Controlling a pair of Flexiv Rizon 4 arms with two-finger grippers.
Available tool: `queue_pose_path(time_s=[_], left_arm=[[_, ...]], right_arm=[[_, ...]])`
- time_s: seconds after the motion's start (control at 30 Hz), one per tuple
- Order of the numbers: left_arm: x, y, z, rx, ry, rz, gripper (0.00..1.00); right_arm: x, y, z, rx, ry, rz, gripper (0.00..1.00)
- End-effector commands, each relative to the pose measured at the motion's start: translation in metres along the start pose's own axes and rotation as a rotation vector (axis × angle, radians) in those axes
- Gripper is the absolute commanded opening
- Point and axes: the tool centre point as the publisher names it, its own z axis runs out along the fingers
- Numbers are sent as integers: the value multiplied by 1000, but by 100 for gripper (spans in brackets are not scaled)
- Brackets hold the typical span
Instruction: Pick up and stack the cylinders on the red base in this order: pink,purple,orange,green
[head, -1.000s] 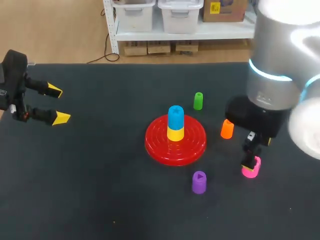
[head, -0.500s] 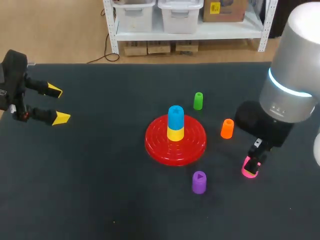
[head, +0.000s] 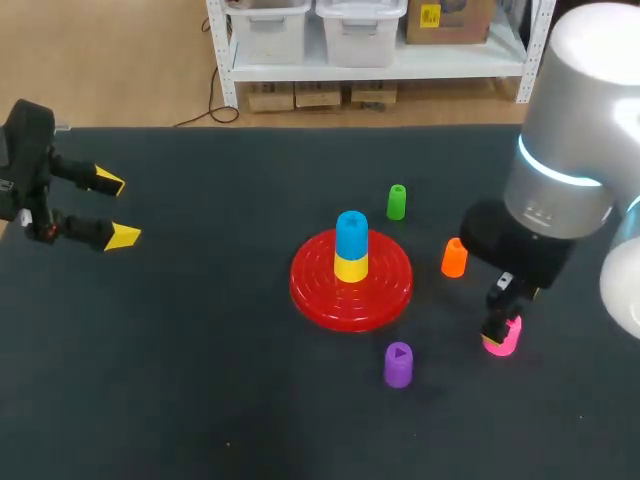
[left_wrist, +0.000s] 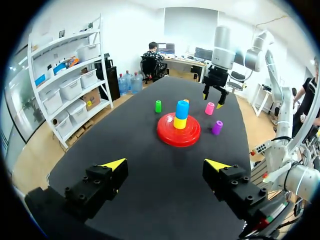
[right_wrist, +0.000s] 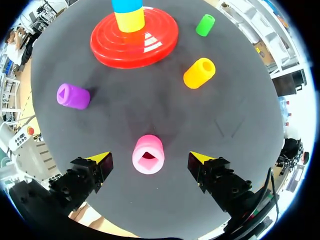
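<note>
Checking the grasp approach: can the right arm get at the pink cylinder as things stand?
Probably yes. The right gripper is open with the pink cylinder upright and centred between its fingers, untouched. The orange cylinder and purple cylinder stand well apart, so nothing blocks the way down.

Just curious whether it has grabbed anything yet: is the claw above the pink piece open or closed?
Open. The right gripper stands wide around the pink cylinder, with dark table showing between the cylinder and each yellow tip.
</note>
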Motion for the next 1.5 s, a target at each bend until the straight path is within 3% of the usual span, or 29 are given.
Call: queue_pose_path(time_s=[0.03,0.07,0.17,0.9,1.0,1.03,1.07,1.13,1.33,1.5], left_arm=[[2,0,1,-1,-6,3,100],[2,0,1,-1,-6,3,100],[2,0,1,-1,-6,3,100],[2,0,1,-1,-6,3,100],[2,0,1,-1,-6,3,100],[2,0,1,-1,-6,3,100],[2,0,1,-1,-6,3,100],[2,0,1,-1,-6,3,100],[2,0,1,-1,-6,3,100],[2,0,1,-1,-6,3,100]], right_arm=[[1,1,1,-2,1,-1,57],[2,1,1,-2,1,0,49],[4,0,2,-2,5,6,44],[-2,8,8,-10,16,-10,46],[-2,9,8,-5,20,-17,35],[-1,9,8,0,22,-17,27],[0,8,7,6,24,-18,2],[2,4,5,20,27,-6,0],[-12,-14,-38,70,-30,60,0],[-55,-24,-101,38,-116,68,0]])
